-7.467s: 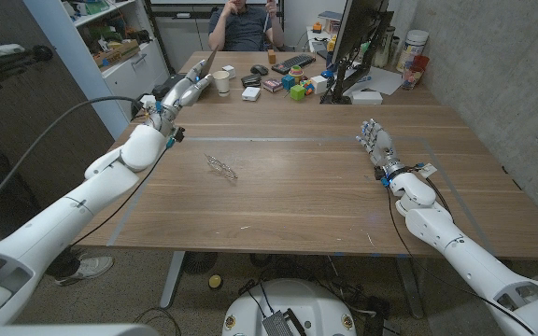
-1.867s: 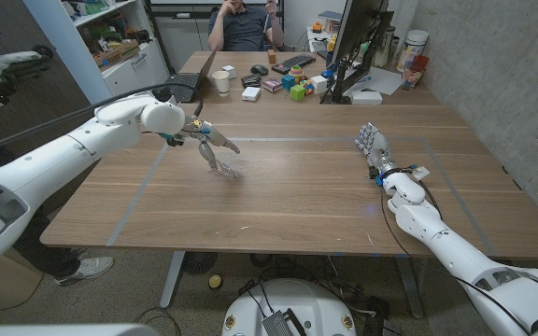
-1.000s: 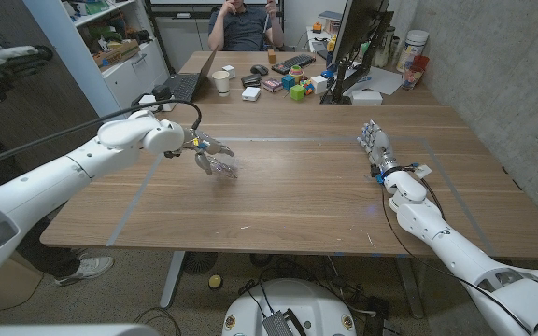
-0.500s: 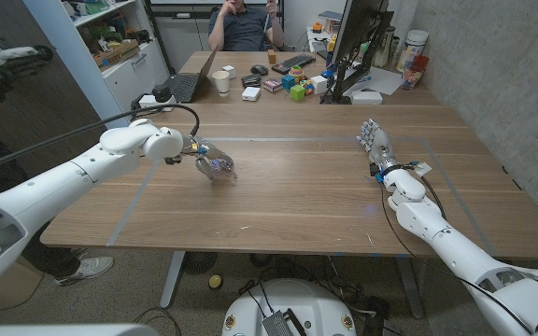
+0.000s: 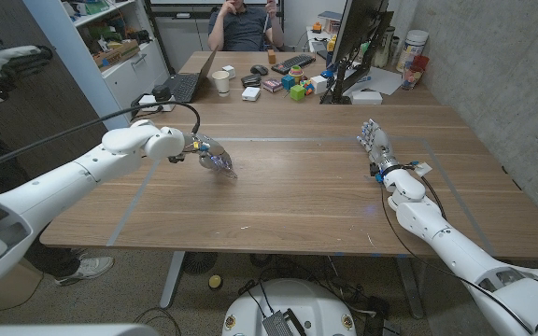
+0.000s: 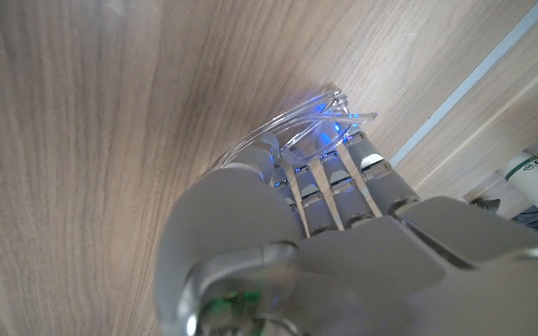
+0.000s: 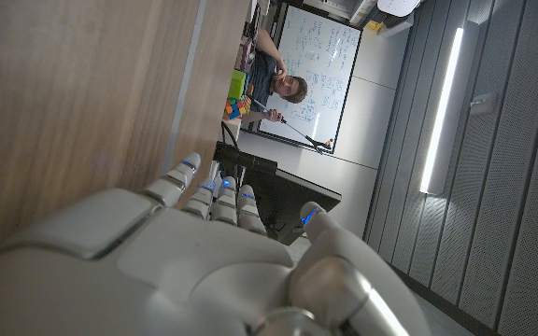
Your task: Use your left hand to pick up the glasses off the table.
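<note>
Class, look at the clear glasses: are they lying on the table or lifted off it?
Lying on the table. The left robot hand has its fingers closed over the glasses, which sit against the table; no gap shows.

Nothing legible here. The whiteboard [image 7: 318, 65] behind the seated person [image 7: 288, 91] carries handwritten marks, too small and blurred to read. At the far end of the desk [image 5: 297, 187], the white cup [image 5: 221, 81] and colourful boxes [image 5: 297, 86] show no readable lettering either.
</note>
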